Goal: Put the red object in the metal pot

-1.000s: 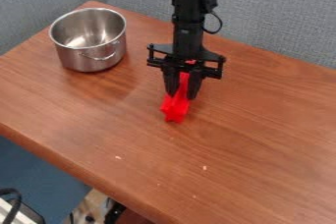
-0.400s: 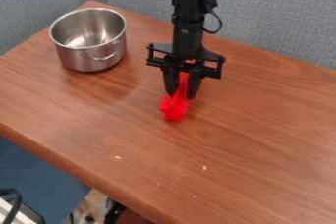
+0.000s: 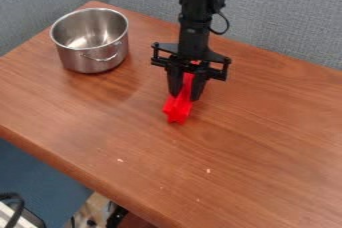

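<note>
The red object (image 3: pixel 177 110) lies lengthwise on the wooden table, a little right of centre, its underside touching the tabletop. My gripper (image 3: pixel 189 94) points straight down over it, and its black fingers (image 3: pixel 179 84) are shut on the block's middle. The metal pot (image 3: pixel 90 39), round and shiny, sits open and empty-looking at the back left of the table, well apart from the gripper. The block's top shows between the fingers.
The brown wooden table (image 3: pixel 120 122) has its front edge running diagonally from the left to the bottom right. A grey-blue wall (image 3: pixel 281 12) stands behind the arm. Below the table edge lie a dark floor and some cables (image 3: pixel 94 212).
</note>
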{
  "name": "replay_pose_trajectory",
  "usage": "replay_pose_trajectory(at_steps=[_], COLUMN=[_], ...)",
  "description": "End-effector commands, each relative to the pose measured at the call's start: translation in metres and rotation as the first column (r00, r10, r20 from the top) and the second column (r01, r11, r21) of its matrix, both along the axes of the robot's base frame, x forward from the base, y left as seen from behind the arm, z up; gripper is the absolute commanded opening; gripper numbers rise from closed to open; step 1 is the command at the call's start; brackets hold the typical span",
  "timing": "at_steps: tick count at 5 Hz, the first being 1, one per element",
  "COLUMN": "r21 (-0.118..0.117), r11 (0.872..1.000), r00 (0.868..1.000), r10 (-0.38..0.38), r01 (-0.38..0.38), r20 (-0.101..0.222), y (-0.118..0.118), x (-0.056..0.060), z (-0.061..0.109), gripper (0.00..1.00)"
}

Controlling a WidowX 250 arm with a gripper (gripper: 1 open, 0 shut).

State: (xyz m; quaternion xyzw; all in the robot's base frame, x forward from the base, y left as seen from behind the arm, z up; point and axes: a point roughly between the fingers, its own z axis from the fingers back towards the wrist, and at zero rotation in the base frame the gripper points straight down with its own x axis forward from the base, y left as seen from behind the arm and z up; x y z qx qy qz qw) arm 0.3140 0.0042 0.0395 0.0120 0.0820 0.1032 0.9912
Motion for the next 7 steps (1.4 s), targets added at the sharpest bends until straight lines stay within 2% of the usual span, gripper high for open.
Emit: replay_pose_trajectory(at_steps=[1, 4, 6, 7], r21=[0.001, -0.004, -0.007, -0.009], r11=[1.0, 0.998, 0.992, 0.99], r00=[0.997, 0.994, 0.986, 0.985], r10=[-0.026, -0.057, -0.126, -0.142], r01=[0.026, 0.057, 0.126, 0.142], r20=[-0.076, -0.093, -0.107, -0.101], y=[-0.004, 0.004, -0.002, 0.004], x=[-0.003, -0.009, -0.016, -0.012], z=[-0.023, -0.043, -0.05, -0.046], gripper=[0.0, 0.0, 0.0, 0.0])
